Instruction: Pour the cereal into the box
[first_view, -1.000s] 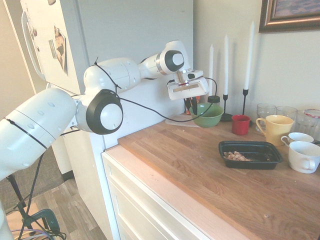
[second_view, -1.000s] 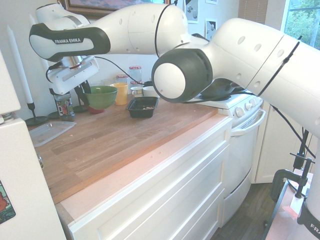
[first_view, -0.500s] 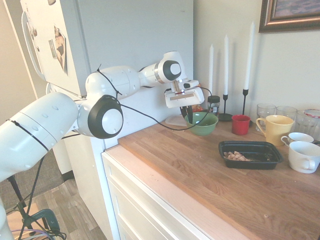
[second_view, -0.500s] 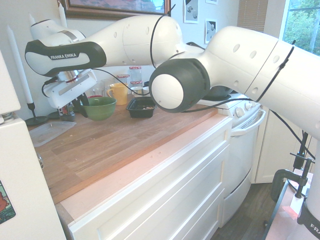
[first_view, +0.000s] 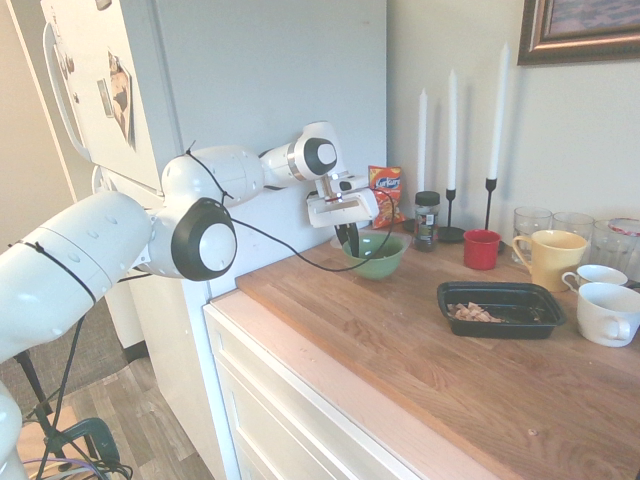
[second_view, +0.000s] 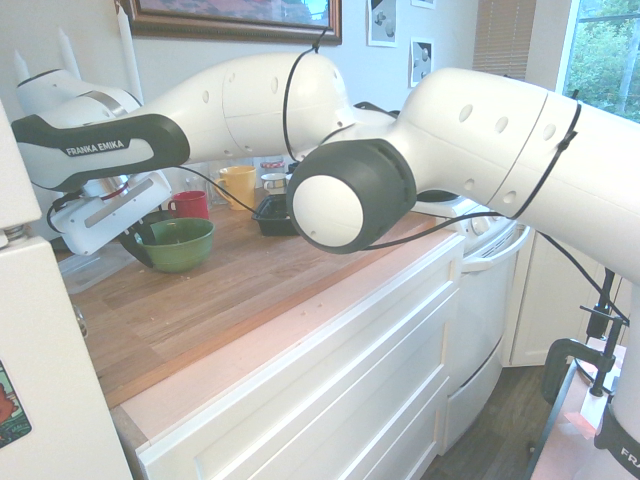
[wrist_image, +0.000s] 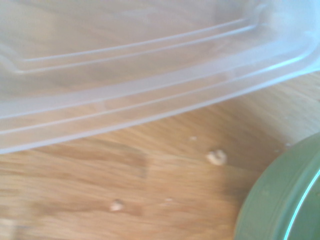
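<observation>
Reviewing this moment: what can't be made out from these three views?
- Inside of the green bowl: the gripper and the near wall hide it in the first exterior view; the rim is too low in the second.
- The box, second exterior view: mostly behind the arm.
- Clear container, wrist view: blurred, cut off by the frame edges.
- Snack bag print: too small.

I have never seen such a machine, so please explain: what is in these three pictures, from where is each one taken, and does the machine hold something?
It is one white robot arm on a kitchen counter, with a two-finger gripper at its end. Two pictures come from room cameras on opposite sides; the third, blurry one comes from a camera on the wrist. The gripper is shut on the rim of a green bowl, the same bowl as in the other room view. Further along stands a black box with cereal in it. Mugs, glasses, candles and a snack bag stand behind. The wrist view shows a clear plastic container and crumbs.
</observation>
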